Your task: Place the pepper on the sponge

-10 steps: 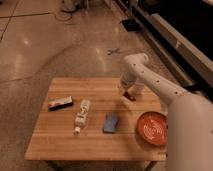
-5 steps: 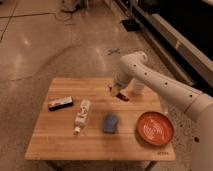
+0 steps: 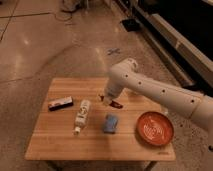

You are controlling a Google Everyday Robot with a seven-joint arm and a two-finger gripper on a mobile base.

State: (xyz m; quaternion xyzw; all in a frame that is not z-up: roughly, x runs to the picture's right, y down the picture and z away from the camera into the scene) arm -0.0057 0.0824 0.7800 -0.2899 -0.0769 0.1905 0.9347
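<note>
one pepper (image 3: 116, 104) pinched in pincer (image 3: 107, 99); one sponge (image 3: 111, 124) near, on table (image 3: 60, 145).

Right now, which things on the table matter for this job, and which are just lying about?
Job: pepper, held in the gripper over the table; sponge.
Lying about: white bottle; black-and-white block; red-orange plate.

the table (image 3: 60, 145) is pale matt wood, the floor (image 3: 40, 45) glossy speckled stone. the pincer (image 3: 106, 98), just over the table's middle holding the pepper (image 3: 116, 104), ends a smooth white arm (image 3: 150, 90); the sponge (image 3: 111, 124) looks soft and matt, the plate (image 3: 155, 128) slightly glossy.
</note>
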